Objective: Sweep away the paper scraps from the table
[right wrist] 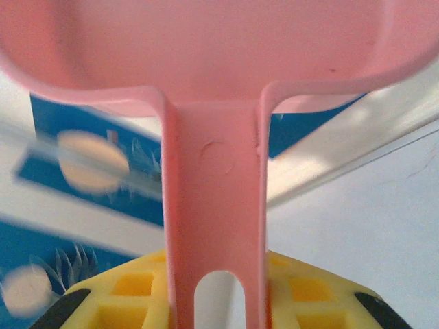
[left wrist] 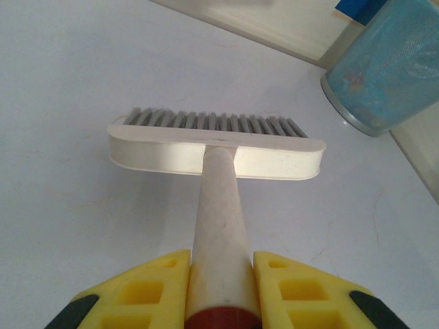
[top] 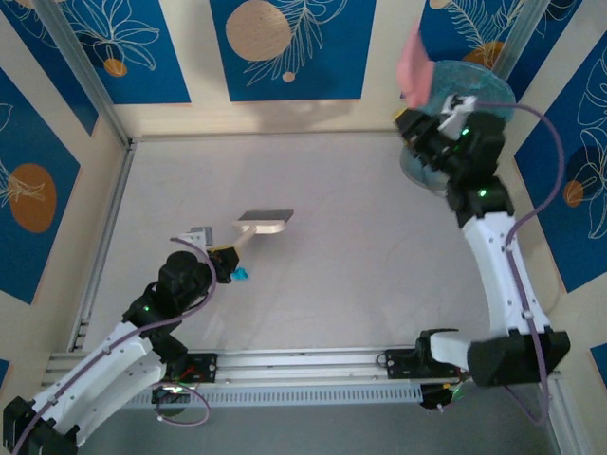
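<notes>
left gripper is clamped on the brush handle, with one cyan paper scrap right beside it at roughly 4 o'clock.

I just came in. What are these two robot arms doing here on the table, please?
The left gripper is shut on the handle of a cream brush, its head out over the white table. The right gripper is shut on the handle of a pink dustpan, held up above a blue bin in the far right corner. One small cyan bit, probably a paper scrap, lies on the table beside the left gripper.
</notes>
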